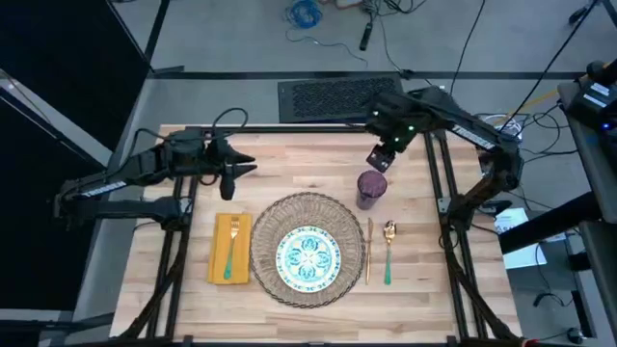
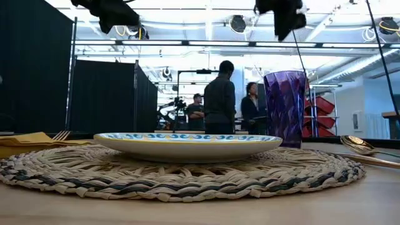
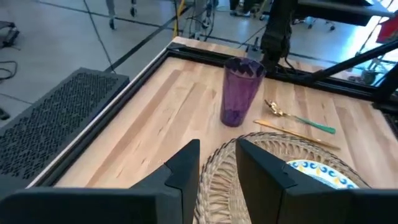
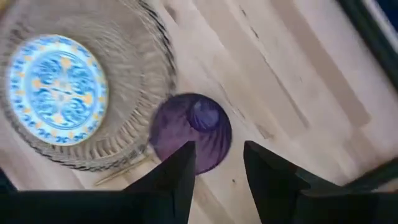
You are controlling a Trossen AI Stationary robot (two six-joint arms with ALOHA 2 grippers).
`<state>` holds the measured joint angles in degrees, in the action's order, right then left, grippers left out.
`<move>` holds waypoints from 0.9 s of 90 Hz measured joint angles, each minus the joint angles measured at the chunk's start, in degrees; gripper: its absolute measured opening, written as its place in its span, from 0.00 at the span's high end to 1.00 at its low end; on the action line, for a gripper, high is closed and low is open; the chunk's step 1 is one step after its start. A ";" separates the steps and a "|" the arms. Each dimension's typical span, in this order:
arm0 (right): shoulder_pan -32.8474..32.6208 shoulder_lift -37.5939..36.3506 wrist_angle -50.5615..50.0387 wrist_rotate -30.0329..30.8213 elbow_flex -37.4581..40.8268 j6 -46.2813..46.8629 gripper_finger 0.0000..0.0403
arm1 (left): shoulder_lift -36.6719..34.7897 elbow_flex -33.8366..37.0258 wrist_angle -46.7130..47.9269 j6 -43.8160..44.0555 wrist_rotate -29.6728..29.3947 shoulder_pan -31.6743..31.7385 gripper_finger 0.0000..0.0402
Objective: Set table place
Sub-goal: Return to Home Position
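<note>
My right claw (image 4: 217,180) hangs raised over the far right part of the worktop (image 1: 280,159), right above the purple cup (image 1: 371,189); fingers apart with a medium gap, holding nothing; the cup shows below and between them, not touched.
The cup stands upright, just beside the far right edge of the straw mat (image 1: 307,249).
The plate (image 1: 308,256) sits in the middle of the mat, blue-teal pattern up.
The gold knife (image 1: 368,249) lies just right of the mat; the spoon (image 1: 388,251) with a teal handle is just right of the knife, both lengthwise, apart from each other.
The yellow napkin (image 1: 229,249) lies flat just left of the mat; the fork (image 1: 231,243) with a teal handle lies on it.
My left claw (image 3: 217,171) is up over the far left part of the worktop, beyond the napkin; narrow gap between the fingers, empty.
People (image 2: 220,97) stand in the room behind.
</note>
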<state>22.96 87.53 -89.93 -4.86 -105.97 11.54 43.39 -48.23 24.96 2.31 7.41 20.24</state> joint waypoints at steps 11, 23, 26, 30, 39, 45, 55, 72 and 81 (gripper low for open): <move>-3.26 -4.52 -0.03 0.28 0.55 -0.70 0.69 | -2.05 0.00 0.27 -0.03 0.59 0.01 0.78; -8.82 -11.56 1.87 3.11 3.93 1.61 0.69 | -5.33 -0.04 2.03 0.27 2.30 -0.01 0.78; -10.61 -13.58 3.21 4.42 5.65 2.69 0.69 | -6.21 0.09 2.51 0.49 2.42 -0.09 0.78; -13.23 -16.73 6.03 6.21 8.72 4.26 0.69 | -7.58 0.96 2.18 1.45 2.47 -0.41 0.78; -19.24 -24.70 15.08 9.64 18.33 8.34 0.69 | -11.52 4.54 0.84 3.27 2.46 -0.94 0.78; -22.81 -30.06 22.37 10.59 26.46 11.07 0.69 | -14.10 7.57 -1.49 5.31 2.46 -1.21 0.78; -28.16 -37.33 33.56 10.77 40.97 15.73 0.69 | -18.35 12.44 -4.02 9.03 2.42 -1.30 0.78; -35.77 -43.64 48.54 10.69 61.46 24.10 0.69 | -23.73 16.55 -5.34 14.05 2.41 -1.30 0.78; -39.55 -44.08 60.72 10.78 69.86 25.21 0.69 | -25.05 17.01 -5.96 15.06 2.41 -1.30 0.78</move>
<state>-16.59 43.46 -29.21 5.92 -36.12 36.75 18.34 -31.22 19.00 17.37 9.82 18.94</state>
